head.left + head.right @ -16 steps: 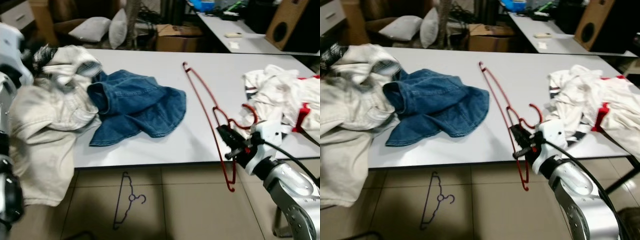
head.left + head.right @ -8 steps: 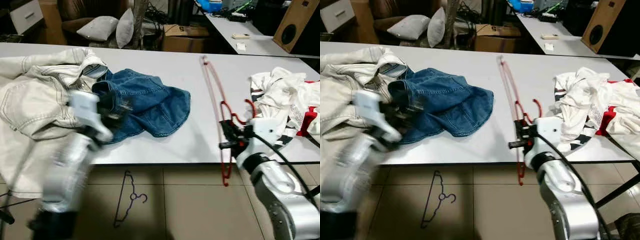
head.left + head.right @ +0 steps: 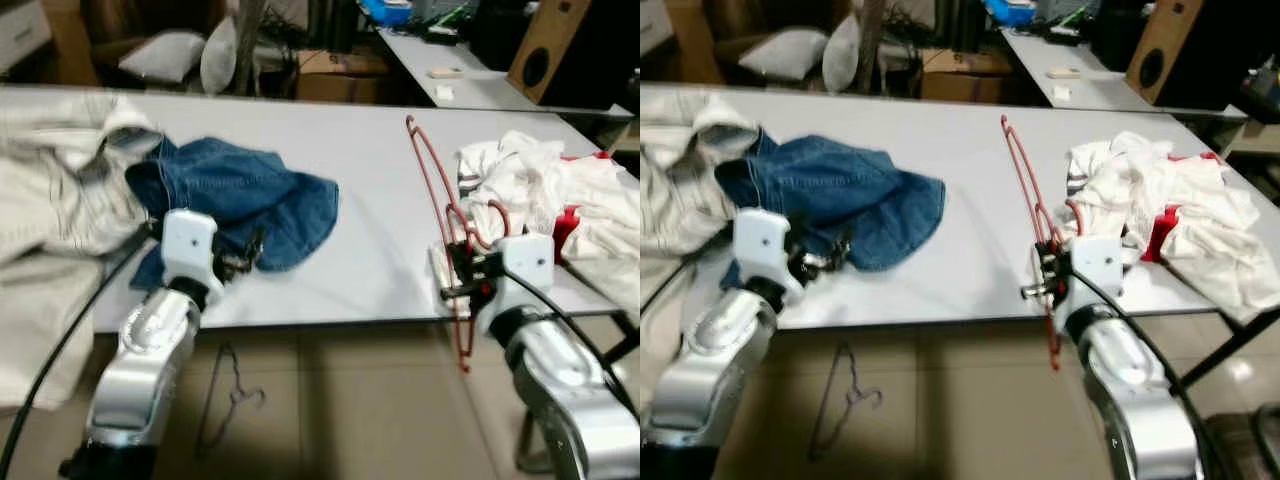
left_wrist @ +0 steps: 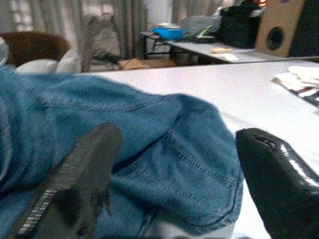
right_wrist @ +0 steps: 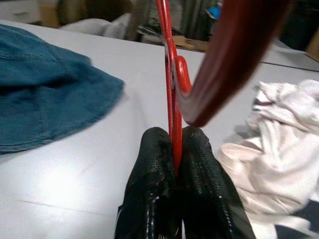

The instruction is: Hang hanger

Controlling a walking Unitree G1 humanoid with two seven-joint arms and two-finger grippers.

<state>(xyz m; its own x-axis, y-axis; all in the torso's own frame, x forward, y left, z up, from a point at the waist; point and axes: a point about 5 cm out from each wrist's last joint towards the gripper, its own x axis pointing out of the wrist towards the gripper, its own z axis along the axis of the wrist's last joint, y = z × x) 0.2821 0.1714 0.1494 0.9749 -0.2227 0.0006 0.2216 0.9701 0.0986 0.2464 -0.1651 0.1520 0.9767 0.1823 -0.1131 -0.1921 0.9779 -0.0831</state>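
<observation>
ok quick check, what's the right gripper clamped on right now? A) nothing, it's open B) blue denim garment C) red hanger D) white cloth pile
C: in the right wrist view the right gripper has its two black fingers pressed together on the thin bar of the red hanger, whose frame runs from the table edge up across the white table.

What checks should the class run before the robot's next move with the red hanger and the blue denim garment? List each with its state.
1. Right tool shut on thin red wire hanger: ok.
2. Left tool open at crumpled blue denim garment: ok.
3. Denim gripped: not ok.
4. Hanger partly over white table edge: ok.
5. Hanger hook clear of white clothes pile: cannot tell.
</observation>
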